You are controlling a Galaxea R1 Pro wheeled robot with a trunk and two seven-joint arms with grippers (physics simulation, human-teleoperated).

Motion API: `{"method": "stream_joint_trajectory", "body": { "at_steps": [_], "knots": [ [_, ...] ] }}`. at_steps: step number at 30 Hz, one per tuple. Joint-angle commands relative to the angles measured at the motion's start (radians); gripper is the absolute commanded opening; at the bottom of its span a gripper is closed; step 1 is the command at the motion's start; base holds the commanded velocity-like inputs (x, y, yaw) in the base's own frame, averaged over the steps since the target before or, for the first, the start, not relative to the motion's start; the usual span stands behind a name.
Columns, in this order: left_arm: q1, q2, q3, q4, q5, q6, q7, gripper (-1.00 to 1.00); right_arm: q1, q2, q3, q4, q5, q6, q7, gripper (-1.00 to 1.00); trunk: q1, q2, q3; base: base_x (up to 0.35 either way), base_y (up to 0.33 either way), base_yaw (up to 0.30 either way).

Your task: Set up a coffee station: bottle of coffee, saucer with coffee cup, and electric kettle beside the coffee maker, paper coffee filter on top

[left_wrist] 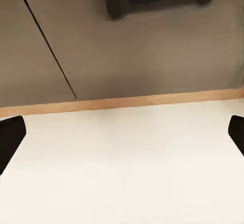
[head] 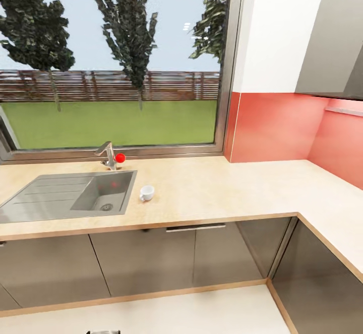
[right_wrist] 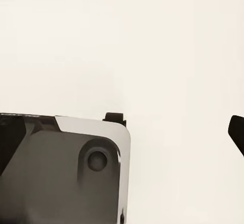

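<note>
A tiny white coffee cup (head: 146, 192) lies on the beige countertop (head: 217, 187), just right of the sink (head: 75, 195). The coffee maker, bottle of coffee, shelf, paper filter, saucer and kettle are out of view. In the left wrist view my left gripper (left_wrist: 122, 137) is open, its dark fingertips (left_wrist: 10, 137) far apart over the pale floor, facing grey cabinet doors. In the right wrist view my right gripper (right_wrist: 122, 137) is open above pale floor, with a corner of the robot's grey base (right_wrist: 61, 173) under it.
A tap with a red knob (head: 120, 158) stands behind the sink under a large window. The counter turns a corner at the right along a red backsplash (head: 282, 127). A grey wall cabinet (head: 333, 41) hangs at upper right. Grey base cabinets (head: 151, 258) line the floor.
</note>
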Motion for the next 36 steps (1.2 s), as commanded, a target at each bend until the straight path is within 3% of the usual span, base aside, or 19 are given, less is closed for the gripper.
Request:
{"method": "stream_joint_trajectory", "body": {
  "at_steps": [1,7,11,16,23,29,32,35,36],
  "knots": [
    [-0.002,0.003,-0.007,-0.055,0.009,-0.005,0.009,1.0,-0.001,-0.001,0.008,0.001,-0.01,-0.004,0.003,1.0,0.001,-0.002,-0.002,0.0,0.0,0.0],
    [-0.005,0.002,0.013,-0.277,0.012,-0.008,0.01,1.0,-0.001,-0.001,0.01,0.001,-0.01,-0.004,0.003,1.0,0.001,-0.002,-0.002,0.0,0.0,0.0],
    [-0.037,0.002,0.043,-0.416,0.012,-0.006,0.01,1.0,-0.001,-0.001,0.011,0.001,-0.01,-0.004,0.003,1.0,0.001,-0.002,-0.002,0.0,0.0,0.0],
    [-0.092,0.002,0.068,-0.523,0.013,0.005,0.015,1.0,-0.001,-0.001,0.011,0.001,-0.01,-0.004,0.003,1.0,0.001,-0.002,-0.002,0.0,0.0,0.0],
    [-0.172,-0.007,0.073,-0.634,0.015,0.034,0.021,1.0,-0.001,0.0,0.012,0.001,-0.009,-0.004,0.003,1.0,0.001,-0.002,-0.002,0.0,0.0,0.0],
    [-0.26,-0.008,0.074,-0.735,0.035,0.239,0.023,1.0,-0.001,0.001,0.013,0.002,-0.009,-0.004,0.003,1.0,0.001,-0.002,-0.002,0.0,0.0,0.0],
    [-0.328,-0.006,0.075,-0.755,0.057,0.367,0.023,1.0,-0.001,0.001,0.013,0.001,-0.009,-0.004,0.003,1.0,0.001,-0.002,-0.002,0.0,0.0,0.0],
    [-0.436,-0.001,0.079,-0.76,0.072,0.556,0.02,1.0,-0.001,0.001,0.013,0.001,-0.009,-0.003,0.003,1.0,0.001,-0.002,-0.002,0.0,0.0,0.0],
    [-0.455,-0.001,0.082,-0.759,0.073,0.59,0.019,1.0,-0.001,0.001,0.013,0.001,-0.009,-0.002,0.003,1.0,0.001,-0.002,-0.002,0.0,0.0,0.0]
  ]
}}
